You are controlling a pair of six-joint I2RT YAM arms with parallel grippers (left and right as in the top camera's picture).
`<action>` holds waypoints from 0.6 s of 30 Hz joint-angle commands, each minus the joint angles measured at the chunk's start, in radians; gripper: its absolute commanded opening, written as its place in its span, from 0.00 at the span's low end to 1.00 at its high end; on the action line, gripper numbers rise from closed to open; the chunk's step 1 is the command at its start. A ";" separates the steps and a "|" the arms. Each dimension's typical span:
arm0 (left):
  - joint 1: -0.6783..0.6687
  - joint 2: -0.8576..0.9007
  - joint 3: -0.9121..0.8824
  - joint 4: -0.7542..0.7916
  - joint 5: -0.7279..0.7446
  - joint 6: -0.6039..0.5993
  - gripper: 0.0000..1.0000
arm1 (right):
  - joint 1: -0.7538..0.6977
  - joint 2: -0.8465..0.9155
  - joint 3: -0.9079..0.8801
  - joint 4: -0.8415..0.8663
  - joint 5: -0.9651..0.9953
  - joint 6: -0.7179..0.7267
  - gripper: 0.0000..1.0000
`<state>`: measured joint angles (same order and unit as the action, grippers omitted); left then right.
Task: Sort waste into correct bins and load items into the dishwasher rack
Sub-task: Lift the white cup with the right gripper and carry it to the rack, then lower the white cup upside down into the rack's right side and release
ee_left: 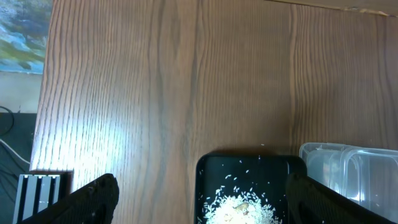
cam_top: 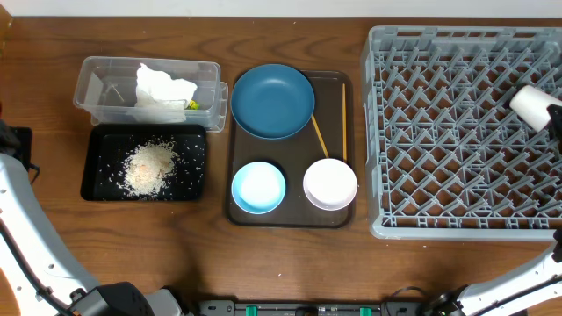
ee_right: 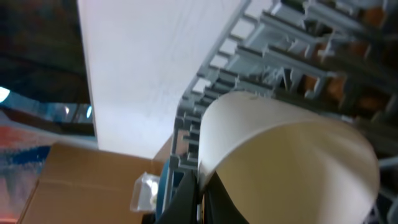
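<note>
- The right gripper (ee_right: 199, 190) is clamped tight on the rim of the small pale cup (cam_top: 529, 105), holding it tilted over the dishwasher rack (cam_top: 439, 132), near the rack's right edge.
- The left gripper (ee_left: 200, 183) is spread wide and holds nothing. The black tray (ee_left: 249, 165) of rice scraps (ee_left: 242, 208) shows between its fingers, near the desk's (cam_top: 290, 263) left edge.
- The clear tub (cam_top: 105, 83) touches the black tray's far edge and holds the tissue (cam_top: 162, 86) and the wrapper (cam_top: 192, 104).
- On the brown serving tray (cam_top: 332, 81) at mid-desk are the dark blue plate (cam_top: 272, 101), light blue bowl (cam_top: 258, 187), white bowl (cam_top: 330, 183) and chopsticks (cam_top: 343, 118).
</note>
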<state>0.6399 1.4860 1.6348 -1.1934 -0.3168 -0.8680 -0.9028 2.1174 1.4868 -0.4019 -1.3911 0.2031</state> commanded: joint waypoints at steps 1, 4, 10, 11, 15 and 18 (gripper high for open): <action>0.004 0.008 0.005 -0.003 -0.009 -0.009 0.88 | -0.001 -0.025 -0.038 0.079 -0.023 0.132 0.01; 0.004 0.008 0.005 -0.003 -0.009 -0.009 0.88 | -0.002 -0.025 -0.041 0.078 0.020 0.168 0.01; 0.004 0.008 0.005 -0.003 -0.009 -0.009 0.89 | -0.004 -0.025 -0.044 0.015 0.072 0.190 0.03; 0.004 0.008 0.005 -0.003 -0.009 -0.009 0.89 | -0.004 -0.025 -0.044 -0.006 0.092 0.189 0.04; 0.004 0.008 0.005 -0.003 -0.009 -0.009 0.89 | -0.007 -0.032 -0.044 -0.064 0.201 0.181 0.10; 0.004 0.008 0.005 -0.003 -0.009 -0.009 0.89 | -0.011 -0.055 -0.044 -0.085 0.249 0.182 0.15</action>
<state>0.6399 1.4860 1.6348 -1.1934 -0.3168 -0.8680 -0.9066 2.1002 1.4563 -0.4744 -1.2793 0.3805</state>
